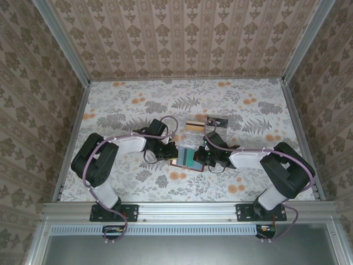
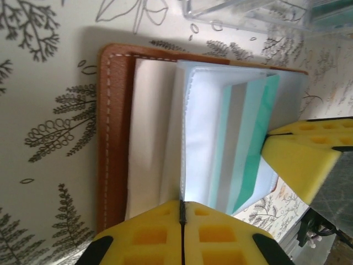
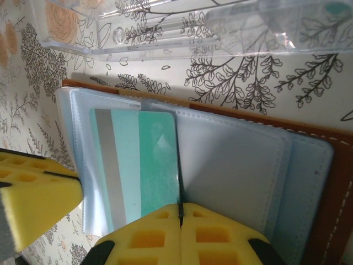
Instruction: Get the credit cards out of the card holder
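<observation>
Floral cloth (image 1: 138,94) over whole table, grey ferns + orange blooms on pale ground. Beige patterned wallpaper (image 1: 182,33) on back and both side walls. Metal rail (image 1: 187,210) along near edge, w/ both arm bases bolted on.

Card holder (image 1: 181,156) open flat mid-table, btwn the two wrists; brown stitched rim, pale blue-grey lining, clear sleeves (image 3: 231,176) fanned on top. Green card (image 3: 149,160) w/ grey stripe inside one sleeve, partly slid out. Faint mark on green part, unreadable.

Clear tray (image 1: 208,122) just behind holder, toward back wall. Tan card (image 1: 193,125) at its left end, dark card (image 1: 218,120) at its right; too small to read any print.

Left gripper (image 2: 182,232): yellow pads pressed together, seam right at sleeve edge; can't tell whether plastic is pinched. Right gripper (image 3: 181,232): clenched too, seam meeting lower corner of green card; can't tell if card or sleeve is caught. Sits at opp. sides of holder, each one's yellow pad visible in the other's wrist view
</observation>
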`<state>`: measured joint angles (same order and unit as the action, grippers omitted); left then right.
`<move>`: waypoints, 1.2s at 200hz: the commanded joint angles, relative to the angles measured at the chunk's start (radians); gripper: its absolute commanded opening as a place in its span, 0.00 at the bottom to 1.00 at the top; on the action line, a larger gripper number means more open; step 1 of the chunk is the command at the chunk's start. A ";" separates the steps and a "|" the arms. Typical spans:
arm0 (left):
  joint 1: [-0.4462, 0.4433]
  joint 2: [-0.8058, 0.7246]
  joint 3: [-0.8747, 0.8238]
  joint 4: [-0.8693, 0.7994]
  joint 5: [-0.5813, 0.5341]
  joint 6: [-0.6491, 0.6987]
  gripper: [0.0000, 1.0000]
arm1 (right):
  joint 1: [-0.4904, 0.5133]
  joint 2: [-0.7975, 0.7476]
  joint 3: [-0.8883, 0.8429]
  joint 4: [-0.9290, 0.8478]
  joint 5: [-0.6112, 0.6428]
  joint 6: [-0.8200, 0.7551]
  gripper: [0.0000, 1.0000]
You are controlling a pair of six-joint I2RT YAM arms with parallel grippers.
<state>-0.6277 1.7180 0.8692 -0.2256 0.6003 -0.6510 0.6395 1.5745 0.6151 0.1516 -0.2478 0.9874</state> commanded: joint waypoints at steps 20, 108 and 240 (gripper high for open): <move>0.001 -0.047 -0.003 -0.090 -0.061 0.026 0.08 | 0.009 0.018 -0.003 -0.012 -0.005 -0.001 0.04; -0.009 -0.068 0.069 -0.132 -0.058 0.054 0.13 | 0.010 0.010 -0.007 -0.013 -0.001 -0.001 0.04; -0.030 0.061 0.031 -0.059 -0.018 0.051 0.11 | 0.016 0.028 0.025 0.027 -0.033 0.004 0.24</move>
<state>-0.6567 1.7603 0.9195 -0.2886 0.5682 -0.6231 0.6464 1.5776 0.6163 0.1772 -0.2562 0.9947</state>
